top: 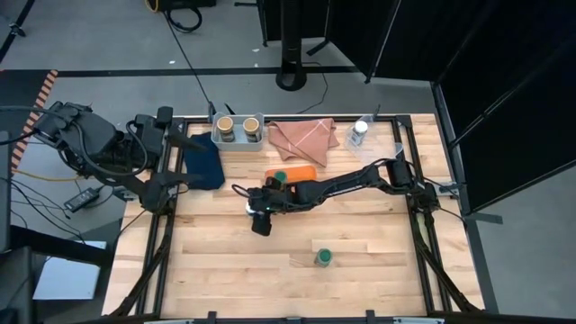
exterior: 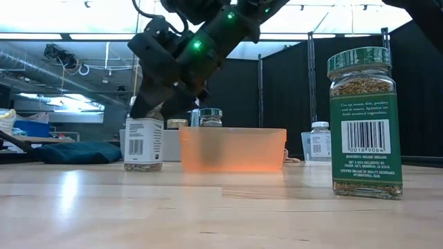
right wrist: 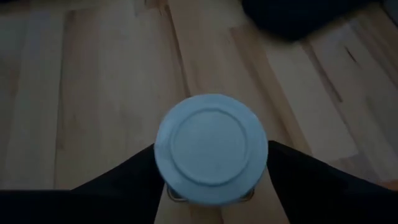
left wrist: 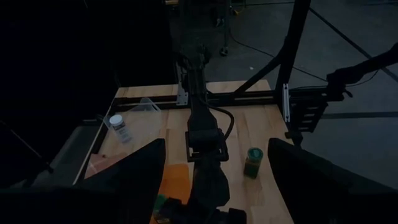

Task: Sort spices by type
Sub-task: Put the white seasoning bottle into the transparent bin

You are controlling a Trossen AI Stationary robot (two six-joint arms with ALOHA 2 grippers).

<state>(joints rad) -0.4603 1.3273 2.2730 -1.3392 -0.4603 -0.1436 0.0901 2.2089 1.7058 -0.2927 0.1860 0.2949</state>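
Right end effector (right wrist: 211, 186) down over white-capped round glass spice jar (right wrist: 211, 149), fingers flanking it; grip not confirmable. Jar upright on wooden surface (top: 378, 270), beside orange translucent tray (exterior: 232, 149). Left end effector (top: 193, 184) parked by dark blue cloth (top: 205, 165), fingers apart.

The tray (top: 301, 171) sits on the table (top: 378, 261) toward its far side, with one jar (top: 280, 177) standing inside it at its left end. Behind the tray and to its left is the bin (top: 238, 139), holding a pair of jars (top: 225, 125) side by side. Directly behind the tray lies a folded cloth (top: 304, 137), and farther right of that, a far jar (top: 360, 129). Left of the tray lies a pouch (top: 202, 166). Just before the tray's left end stands an upright jar (right wrist: 211, 148), under the right gripper (top: 261, 216). Well before the tray, slightly right, stands a lone jar (top: 323, 258).
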